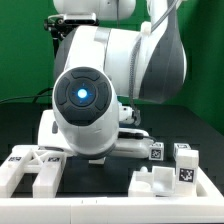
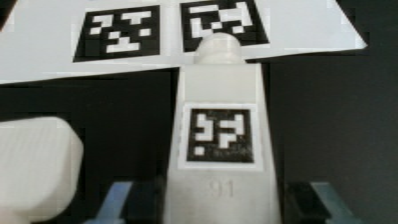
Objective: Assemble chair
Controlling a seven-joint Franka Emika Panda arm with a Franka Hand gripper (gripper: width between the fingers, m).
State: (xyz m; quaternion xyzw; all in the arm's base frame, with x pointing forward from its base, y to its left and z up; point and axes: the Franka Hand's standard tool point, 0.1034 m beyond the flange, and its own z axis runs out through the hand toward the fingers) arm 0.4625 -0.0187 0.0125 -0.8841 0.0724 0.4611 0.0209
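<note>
The claw [image 2: 215, 200] is half open, gripping the leg [image 2: 221, 120]. The leg lies mid-frame on the tabletop [image 2: 338, 120], tip against the panel [image 2: 63, 60]. An off-centre squeeze could twist the leg and shove the panel.

The tool [image 2: 215, 203] grips a white bar [image 2: 221, 90] between both fingers [image 2: 118, 200]. One tag [image 2: 221, 133] sits on the bar just ahead. Beyond that, the bar's tip meets a flat panel [image 2: 45, 55] with two tags [image 2: 125, 33]. A rounded block [image 2: 36, 150] lies alongside on the black counter [image 2: 338, 120].
</note>
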